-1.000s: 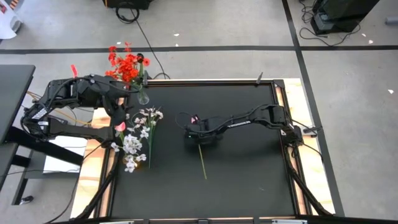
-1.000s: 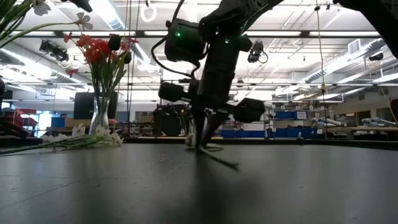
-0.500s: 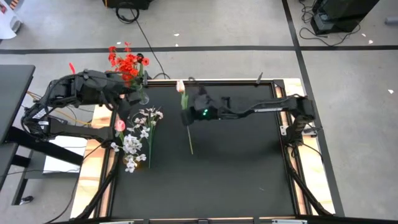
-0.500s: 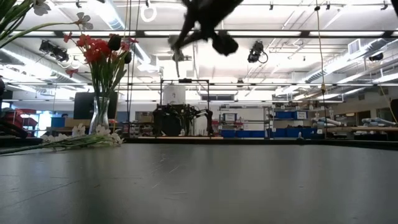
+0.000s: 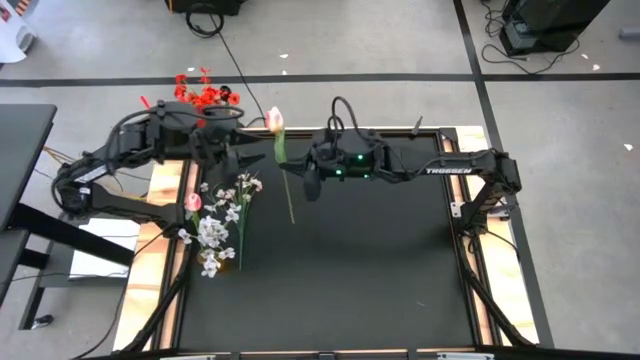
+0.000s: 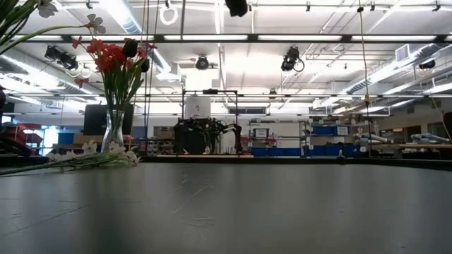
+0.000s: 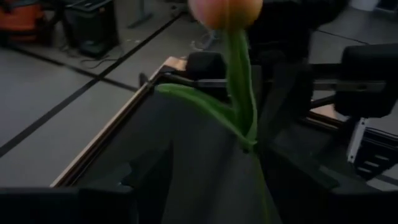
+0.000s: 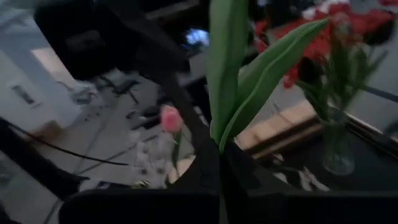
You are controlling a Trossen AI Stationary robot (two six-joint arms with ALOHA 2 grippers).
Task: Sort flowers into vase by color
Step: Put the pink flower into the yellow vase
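Observation:
My right gripper (image 5: 300, 178) is raised over the table's far middle, shut on a pale pink tulip (image 5: 273, 121) with green leaves (image 8: 261, 74). My left gripper (image 5: 238, 152) stands open just left of the tulip, facing its stem (image 7: 239, 81) without touching it. The glass vase (image 6: 113, 131) holding red flowers (image 5: 205, 95) stands at the far left corner. In the high view my left arm covers it. White sprays (image 5: 225, 215) lie flat and another pink tulip (image 5: 193, 203) stands upright on the table's left side. My right gripper pinches the tulip's stem (image 8: 221, 148) between its two fingers, just below where the leaves branch off. The fingers come level from the table's right, across the stem. The tulip is lifted clear and roughly upright, bloom up, its bare stem end (image 5: 291, 215) hanging below.
The black tabletop (image 5: 380, 260) lies bare in the middle and to the right. A cable (image 5: 235, 70) runs over the floor behind the vase. Wooden rails (image 5: 455, 170) border the table.
My right gripper has risen from the table's middle and gone toward the far left, turning from pointing down to level. The tulip, which lay on the table, is now lifted clear and upright. My left gripper has tipped up and moved right toward the tulip.

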